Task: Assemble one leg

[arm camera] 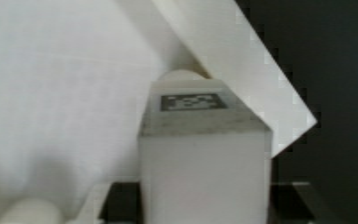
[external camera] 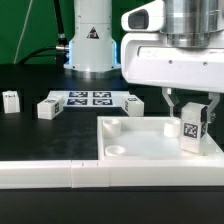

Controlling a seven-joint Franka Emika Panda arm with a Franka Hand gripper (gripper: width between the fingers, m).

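My gripper (external camera: 193, 122) is shut on a leg (external camera: 193, 127), a small white block with a black-and-white tag on its face. It holds the leg upright over the right side of the large white square panel (external camera: 140, 140), whose round corner sockets show near its left corners. In the wrist view the leg (arm camera: 202, 140) fills the middle between my two dark fingertips (arm camera: 123, 195), with the panel (arm camera: 69, 90) behind it and the leg's tagged end near a panel corner. Whether the leg touches the panel I cannot tell.
The marker board (external camera: 88, 99) lies at the back middle. Loose legs lie to its left (external camera: 46, 108), at the far left (external camera: 10, 100) and to its right (external camera: 133, 104). A long white bar (external camera: 60, 175) runs along the front. The arm's white base (external camera: 90, 40) stands behind.
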